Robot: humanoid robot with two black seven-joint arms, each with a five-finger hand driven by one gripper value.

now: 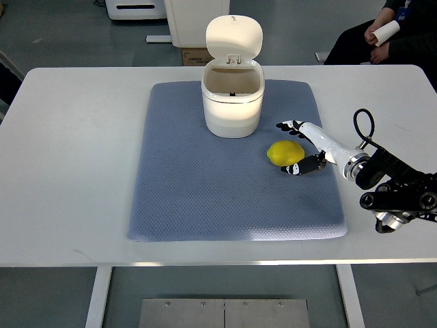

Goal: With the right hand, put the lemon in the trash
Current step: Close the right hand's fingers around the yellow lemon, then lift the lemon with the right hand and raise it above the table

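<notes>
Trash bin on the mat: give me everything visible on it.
The small white plastic trash bin is round-walled and stands upright at the far middle of the blue-grey quilted mat. Its hinged lid is flipped up and back, so the mouth is open. The inside looks empty. Nothing but the mat touches it.

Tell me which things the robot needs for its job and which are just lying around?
Needed for the job:
lemon
trash bin, lid open
right hand, open around the lemon

Just around:
blue mat
white table
seated person holding a white roll
cardboard box on the floor
</notes>
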